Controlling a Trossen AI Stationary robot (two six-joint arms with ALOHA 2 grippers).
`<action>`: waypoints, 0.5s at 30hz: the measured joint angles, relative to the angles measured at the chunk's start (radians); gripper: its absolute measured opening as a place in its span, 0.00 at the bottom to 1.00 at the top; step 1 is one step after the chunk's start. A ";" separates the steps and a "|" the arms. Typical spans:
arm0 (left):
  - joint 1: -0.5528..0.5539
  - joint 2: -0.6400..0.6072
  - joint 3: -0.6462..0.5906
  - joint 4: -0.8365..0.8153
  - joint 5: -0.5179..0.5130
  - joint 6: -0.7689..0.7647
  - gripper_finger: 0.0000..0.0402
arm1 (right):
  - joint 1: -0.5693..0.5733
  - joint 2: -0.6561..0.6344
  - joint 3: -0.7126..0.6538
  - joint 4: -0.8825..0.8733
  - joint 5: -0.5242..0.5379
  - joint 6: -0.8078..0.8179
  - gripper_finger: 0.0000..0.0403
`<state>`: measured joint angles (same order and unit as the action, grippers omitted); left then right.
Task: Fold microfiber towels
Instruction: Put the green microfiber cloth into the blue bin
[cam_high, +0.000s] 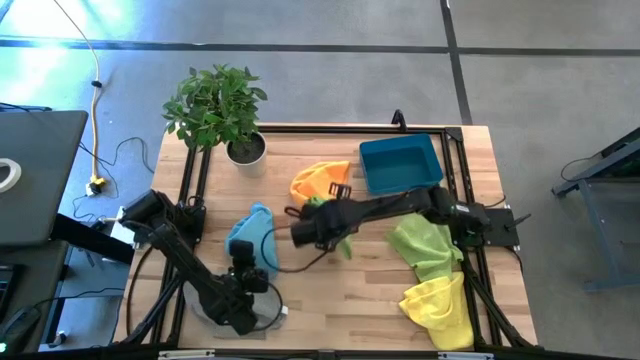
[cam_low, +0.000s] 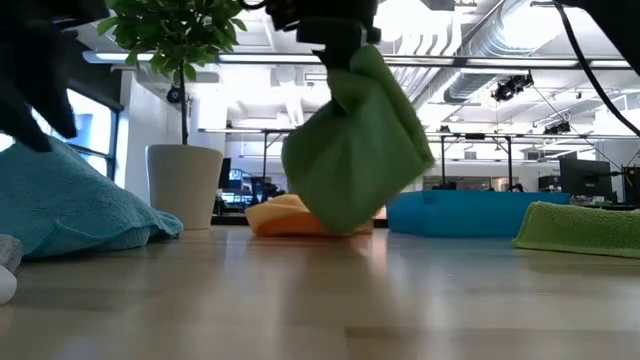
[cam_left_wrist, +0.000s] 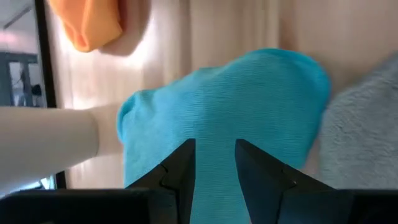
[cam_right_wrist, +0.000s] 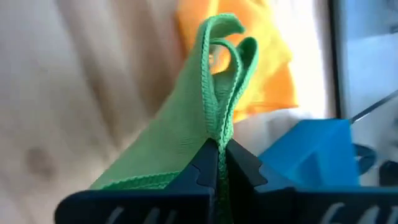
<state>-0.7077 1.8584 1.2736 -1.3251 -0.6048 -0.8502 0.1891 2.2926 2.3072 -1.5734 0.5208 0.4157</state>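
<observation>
My right gripper (cam_right_wrist: 221, 149) is shut on the green towel (cam_low: 355, 145), which hangs over the middle of the table in front of the orange towel (cam_high: 320, 180). My left gripper (cam_left_wrist: 214, 155) is at the near left, its fingers above the light blue towel (cam_high: 250, 235), which lies bunched on the wood. A grey towel (cam_left_wrist: 360, 124) lies beside the blue one. The lime green towel (cam_high: 425, 245) and the yellow towel (cam_high: 440, 305) lie rumpled at the right. My left gripper has nothing between its two fingers, coming from above at a slant. The whole blue towel lies on the table, below the gripper (cam_low: 60, 150). My right gripper pinches a folded, hemmed edge of the green towel (cam_right_wrist: 214, 118) in several layers, and a loop of hem sticks out past the fingertips. The fingers slant down from above. The towel hangs below them in a loose bunch (cam_low: 345, 215), apparently clear of the table.
A blue plastic bin (cam_high: 400, 162) stands at the far right. A potted plant (cam_high: 215, 110) in a white pot stands at the far left corner. Bare wood lies in the near middle of the table (cam_high: 340, 300).
</observation>
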 joint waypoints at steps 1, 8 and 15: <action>0.007 -0.005 0.000 -0.012 -0.006 -0.011 0.26 | -0.012 -0.009 0.000 0.001 0.009 -0.016 0.00; 0.064 -0.047 0.000 -0.047 -0.023 -0.034 0.26 | -0.109 -0.037 0.000 0.002 0.074 -0.158 0.00; 0.110 -0.067 0.000 -0.126 -0.034 -0.064 0.26 | -0.202 -0.037 0.000 0.002 0.073 -0.288 0.00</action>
<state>-0.5980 1.7910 1.2736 -1.4514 -0.6384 -0.9142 -0.0126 2.2551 2.3074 -1.5715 0.5941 0.1280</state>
